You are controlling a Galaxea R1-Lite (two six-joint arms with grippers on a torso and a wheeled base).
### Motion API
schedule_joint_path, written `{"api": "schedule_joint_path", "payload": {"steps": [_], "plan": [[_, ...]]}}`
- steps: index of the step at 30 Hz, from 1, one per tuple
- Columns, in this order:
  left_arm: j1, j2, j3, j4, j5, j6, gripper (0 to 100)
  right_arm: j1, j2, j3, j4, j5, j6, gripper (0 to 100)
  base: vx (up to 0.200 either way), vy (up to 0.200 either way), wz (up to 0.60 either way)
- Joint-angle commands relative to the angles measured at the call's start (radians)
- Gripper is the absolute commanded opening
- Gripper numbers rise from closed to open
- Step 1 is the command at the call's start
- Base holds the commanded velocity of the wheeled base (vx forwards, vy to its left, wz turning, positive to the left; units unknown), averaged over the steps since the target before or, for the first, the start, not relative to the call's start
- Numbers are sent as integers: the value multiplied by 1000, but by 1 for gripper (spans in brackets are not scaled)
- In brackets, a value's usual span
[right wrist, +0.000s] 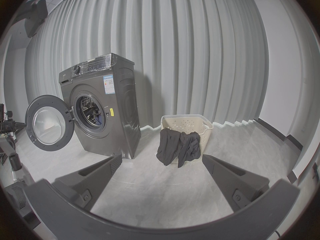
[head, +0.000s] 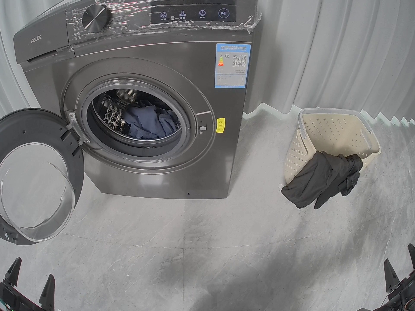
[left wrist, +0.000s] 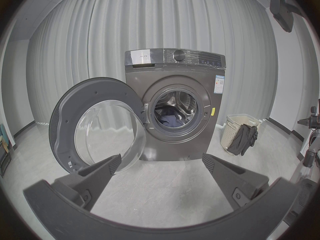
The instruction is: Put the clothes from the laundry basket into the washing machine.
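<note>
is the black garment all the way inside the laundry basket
No, the black garment is draped over the front rim of the laundry basket and hangs down its outer wall.

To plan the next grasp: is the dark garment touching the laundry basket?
Touching. The head view shows the dark garment draped over the front rim of the laundry basket, hanging down its wall.

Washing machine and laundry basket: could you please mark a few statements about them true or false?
1. The door of the washing machine stands open. True.
2. The drum is empty. False: a blue garment lies in it.
3. A dark garment hangs over the laundry basket's front rim. True.
4. The left end effector grips the dark garment. False: it is open, empty and far from the garment.
</note>
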Motion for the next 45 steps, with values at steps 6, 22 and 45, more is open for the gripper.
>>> {"api": "schedule_joint_path", "payload": {"steps": [6, 22, 45], "plan": [[0, -11, 16, 0, 0, 0, 100, 0, -12, 16, 1, 0, 0, 100, 0, 0, 0], [-2, -11, 16, 0, 0, -3, 100, 0, -12, 16, 1, 0, 0, 100, 0, -188, 0], [-2, -11, 16, 0, 0, -13, 100, 0, -12, 16, 1, 1, -1, 100, 0, -200, 0]]}}
